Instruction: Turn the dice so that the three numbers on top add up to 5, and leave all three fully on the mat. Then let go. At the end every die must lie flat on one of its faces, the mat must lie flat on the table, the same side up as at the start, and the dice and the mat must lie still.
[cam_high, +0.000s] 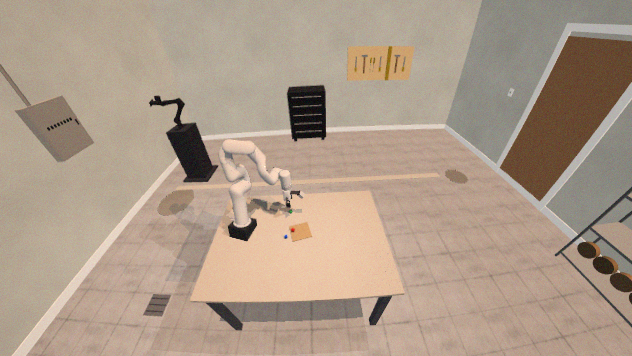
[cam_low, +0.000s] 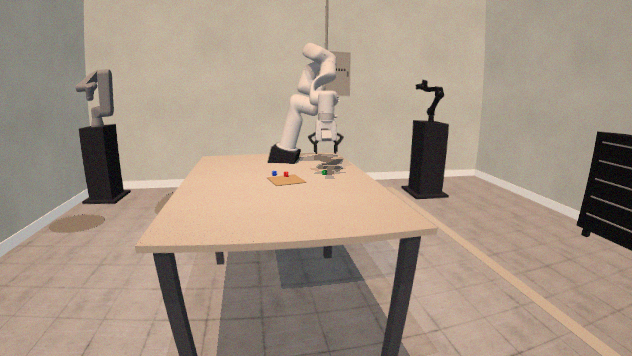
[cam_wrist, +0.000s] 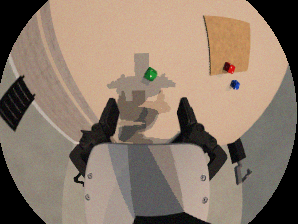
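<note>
Three dice: in the top view, the mat bears one, red, toward nine o'clock. On the desk, blue lies just outside, near eight; green, toward eleven. One tool, spread, holds nothing.

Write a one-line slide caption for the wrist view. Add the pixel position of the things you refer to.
Open gripper (cam_high: 294, 198) (cam_low: 326, 151) (cam_wrist: 147, 104) above the table, green die (cam_high: 290, 211) (cam_low: 324, 172) (cam_wrist: 151, 74) ahead, red die (cam_high: 293, 230) (cam_low: 286, 174) (cam_wrist: 229, 67) on the mat (cam_high: 303, 233) (cam_low: 287, 180) (cam_wrist: 230, 42), blue die (cam_high: 286, 237) (cam_low: 274, 173) (cam_wrist: 235, 85) just off it.
</note>
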